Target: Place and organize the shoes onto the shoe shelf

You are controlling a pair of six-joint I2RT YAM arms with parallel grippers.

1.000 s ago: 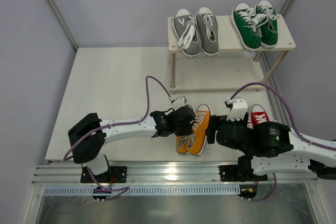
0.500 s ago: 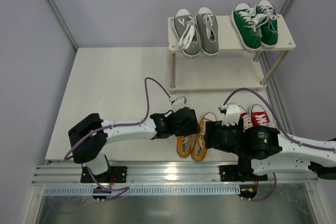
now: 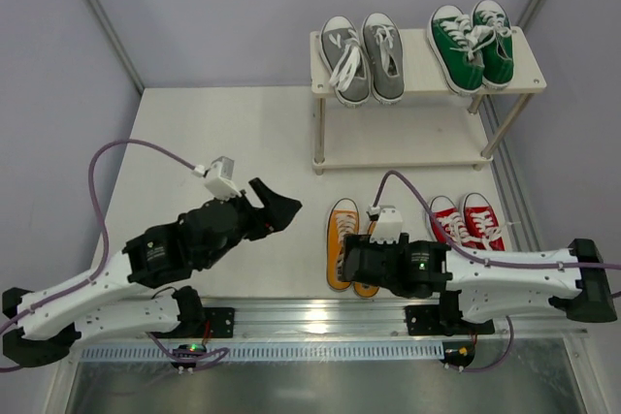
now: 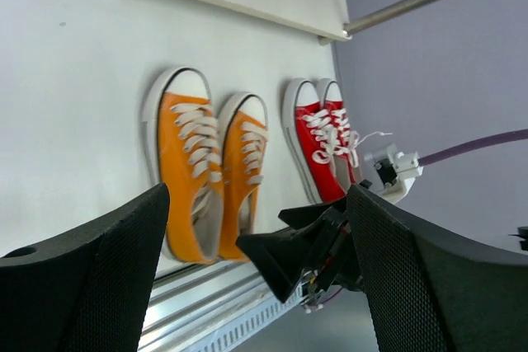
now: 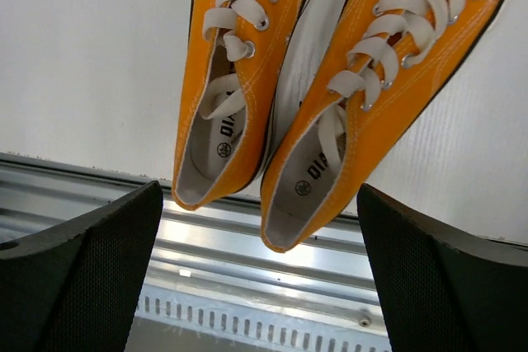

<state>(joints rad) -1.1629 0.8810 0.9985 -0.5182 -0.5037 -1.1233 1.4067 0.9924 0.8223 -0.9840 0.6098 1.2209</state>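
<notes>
Overhead, the shoe shelf [image 3: 529,77] stands at the far right corner of the bench [image 3: 194,143]. Its top board carries a grey pair [image 3: 363,57] and a green pair [image 3: 473,46]. An orange pair [image 3: 342,230] and a red pair [image 3: 466,220] lie side by side near the bench's near edge, toes toward the shelf. The left gripper [image 3: 278,203] hangs left of the orange pair.

Left wrist: jaws wide apart, holding nothing.

Right wrist: the right gripper [image 5: 260,191] is spread wide and empty over the orange heels.

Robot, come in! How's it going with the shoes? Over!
Left gripper open, empty. Right gripper open above orange shoes heels. Red shoes beside them on table; grey shoes, green shoes on shoe shelf top. Nothing seen in the way.
</notes>
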